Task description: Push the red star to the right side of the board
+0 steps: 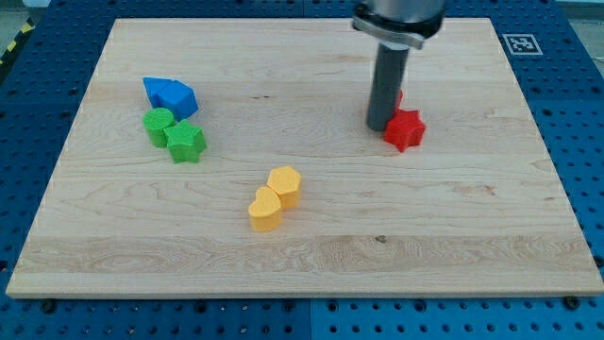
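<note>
My tip [378, 127] is touching the red star's [405, 129] left side; no claw showing. Wooden board [311, 255] is sitting on blue pegboard [580, 113].

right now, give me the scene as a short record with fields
tip: my tip at the red star's left edge, apparently touching
target: red star, right of board centre
behind rod: another red block, mostly hidden
left cluster: blue block, green cylinder, green star
centre: yellow hexagon, yellow heart
surface: wooden board
</note>
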